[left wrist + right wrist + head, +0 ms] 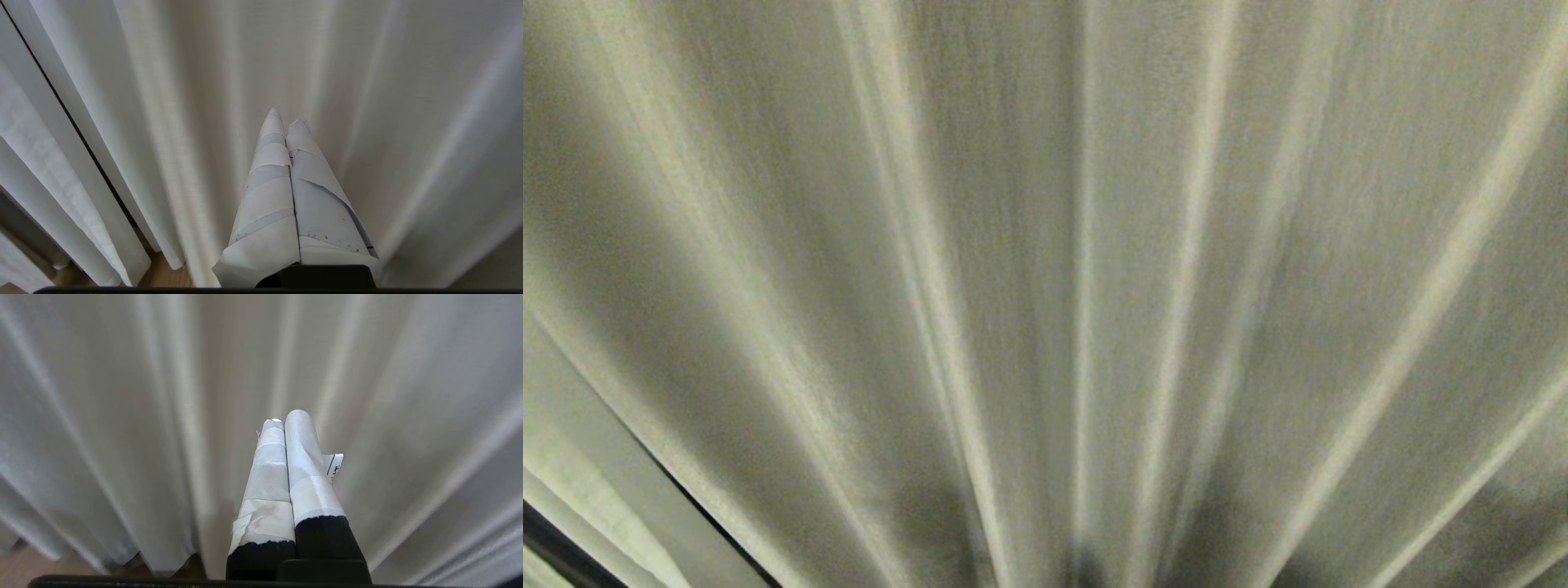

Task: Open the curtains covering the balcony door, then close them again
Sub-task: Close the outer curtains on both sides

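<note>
Both claws closed and empty in front of the drawn curtains [1045, 269].

From my head camera the cream pleats fill the whole view, hanging straight down; a dark sliver shows at the lower left edge. My left claw [286, 116] has its taped fingers pressed together, gripping nothing, tips near the fabric, with the wooden floor [163, 277] below the hem. My right claw [286, 416] is likewise closed on nothing. A small paper tag [335, 465] beside one finger carries dark print I cannot read.
</note>
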Controlling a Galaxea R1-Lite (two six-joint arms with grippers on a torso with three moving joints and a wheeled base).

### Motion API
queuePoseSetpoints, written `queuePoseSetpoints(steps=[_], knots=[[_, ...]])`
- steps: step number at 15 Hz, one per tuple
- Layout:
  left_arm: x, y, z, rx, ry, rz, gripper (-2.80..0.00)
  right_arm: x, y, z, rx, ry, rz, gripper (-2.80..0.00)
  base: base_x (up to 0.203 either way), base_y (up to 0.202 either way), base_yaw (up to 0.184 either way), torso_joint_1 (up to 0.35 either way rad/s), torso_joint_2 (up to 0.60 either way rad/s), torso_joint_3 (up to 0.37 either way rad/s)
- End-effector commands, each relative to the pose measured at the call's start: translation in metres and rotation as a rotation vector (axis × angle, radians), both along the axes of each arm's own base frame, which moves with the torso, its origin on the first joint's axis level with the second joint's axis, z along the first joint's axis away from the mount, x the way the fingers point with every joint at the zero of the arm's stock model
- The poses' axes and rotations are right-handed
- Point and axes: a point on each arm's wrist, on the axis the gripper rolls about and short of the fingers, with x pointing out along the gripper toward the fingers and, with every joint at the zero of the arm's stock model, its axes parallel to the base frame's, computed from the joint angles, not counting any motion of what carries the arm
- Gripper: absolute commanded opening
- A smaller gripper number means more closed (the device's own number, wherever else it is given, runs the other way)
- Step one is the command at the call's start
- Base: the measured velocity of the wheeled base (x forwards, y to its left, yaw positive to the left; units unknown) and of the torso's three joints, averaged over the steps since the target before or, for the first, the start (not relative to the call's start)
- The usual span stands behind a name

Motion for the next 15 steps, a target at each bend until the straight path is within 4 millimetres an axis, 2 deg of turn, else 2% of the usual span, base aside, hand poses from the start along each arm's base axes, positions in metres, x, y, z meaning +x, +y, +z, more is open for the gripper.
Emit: queuePoseSetpoints(steps=[1,15], knots=[[0.0,0.0,0.0,-0.001,-0.001,0.001,-2.8,-0.0021,0.0,-0.0005,0.003,-0.027,0.001,-2.8,0.0,0.0,0.0,0.0,0.0,0.0],[0.0,0.0,0.0,-0.002,-0.001,0.0,-2.8,-0.0021,0.0,-0.0007,0.009,-0.026,0.001,-2.8,0.0,0.0,0.0,0.0,0.0,0.0]])
